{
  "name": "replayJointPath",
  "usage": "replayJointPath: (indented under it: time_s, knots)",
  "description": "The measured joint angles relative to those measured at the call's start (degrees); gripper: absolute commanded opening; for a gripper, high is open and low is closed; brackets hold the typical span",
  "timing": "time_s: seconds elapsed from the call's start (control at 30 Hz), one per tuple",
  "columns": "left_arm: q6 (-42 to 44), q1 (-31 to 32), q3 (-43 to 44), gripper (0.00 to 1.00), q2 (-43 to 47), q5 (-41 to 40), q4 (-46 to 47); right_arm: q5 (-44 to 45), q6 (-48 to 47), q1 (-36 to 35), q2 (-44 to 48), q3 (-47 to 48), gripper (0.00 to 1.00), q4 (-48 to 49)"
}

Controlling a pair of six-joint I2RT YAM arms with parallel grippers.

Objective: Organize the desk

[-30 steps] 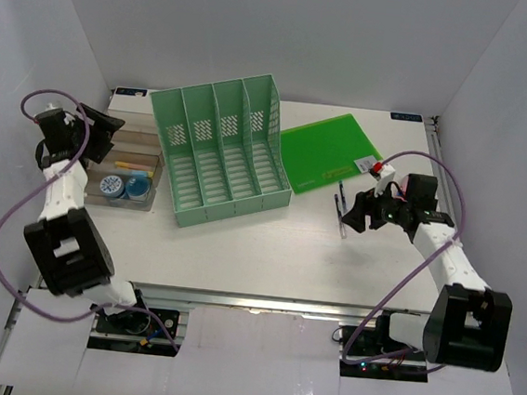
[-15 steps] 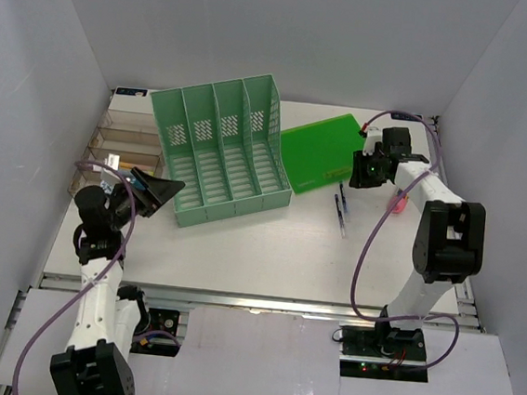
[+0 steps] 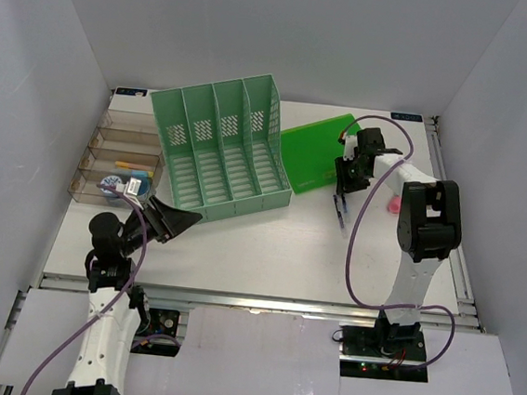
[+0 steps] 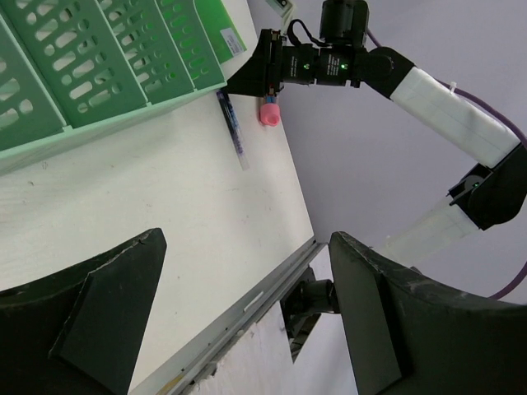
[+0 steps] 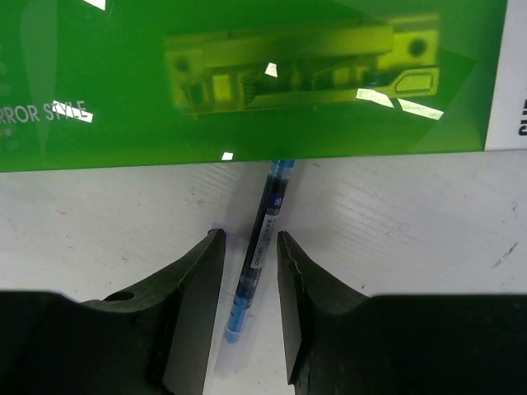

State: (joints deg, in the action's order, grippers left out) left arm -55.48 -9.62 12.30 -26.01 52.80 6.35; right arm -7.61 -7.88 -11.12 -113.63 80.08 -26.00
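The desk (image 3: 268, 245) is a wide white tabletop. A blue pen (image 3: 340, 210) lies on it at the near edge of a green plastic folder (image 3: 324, 152). My right gripper (image 3: 342, 188) is down over the pen. In the right wrist view its jaws (image 5: 249, 234) stand open, narrowly either side of the pen (image 5: 259, 247), with a small gap on each side. My left gripper (image 3: 182, 220) is open and empty above the front left of the desk, just in front of the mint-green file rack (image 3: 221, 151). It holds nothing in the left wrist view (image 4: 244, 239).
A clear compartment tray (image 3: 122, 161) with small items stands at the back left. A small pink item (image 3: 395, 206) lies on the desk right of the pen; it also shows in the left wrist view (image 4: 269, 113). A metal rail (image 3: 254, 297) runs along the front edge.
My left arm has swung from over the clear tray down to the front left. My right arm has come down to the pen. The pink item now lies on the desk.
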Motion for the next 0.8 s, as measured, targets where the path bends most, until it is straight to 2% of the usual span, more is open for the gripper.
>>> replayJointPath:
  time_s: [0.2,0.27,0.37,0.43,0.53,0.63,0.73,0.8]
  knots:
    - [-0.8,3.8,-1.4,0.92,0.7,-2.1,0.3,3.1,-0.1,-0.3,-1.2,0.5,0.34,0.0]
    - [-1.1,5.9,-1.7,0.91,0.2,-3.1,0.4,3.7,-0.1,-0.3,-1.3,0.5,0.26,0.0]
    - [-1.6,13.7,-1.9,0.91,-2.9,-7.2,2.5,4.9,-0.4,-0.3,-1.3,0.5,0.14,0.0]
    - [-1.9,21.5,-1.9,0.91,-6.6,-11.4,4.2,5.3,-0.5,-0.3,-1.3,0.5,0.08,0.1]
    - [-2.2,33.4,-1.1,0.91,-15.5,-18.3,8.2,5.6,-0.6,-0.2,-1.3,0.3,0.08,0.4]
    - [-2.4,44.9,1.9,0.88,-28.3,-25.5,12.7,5.0,-1.2,-0.1,-0.1,-1.4,0.08,1.4]
    - [-2.4,51.9,7.8,0.85,-41.8,-29.9,17.7,3.2,-2.3,0.3,2.4,-4.6,0.08,1.7]
    - [-2.3,54.2,12.3,0.84,-49.2,-32.6,20.7,0.6,-3.1,1.2,6.1,-7.9,0.08,1.3]
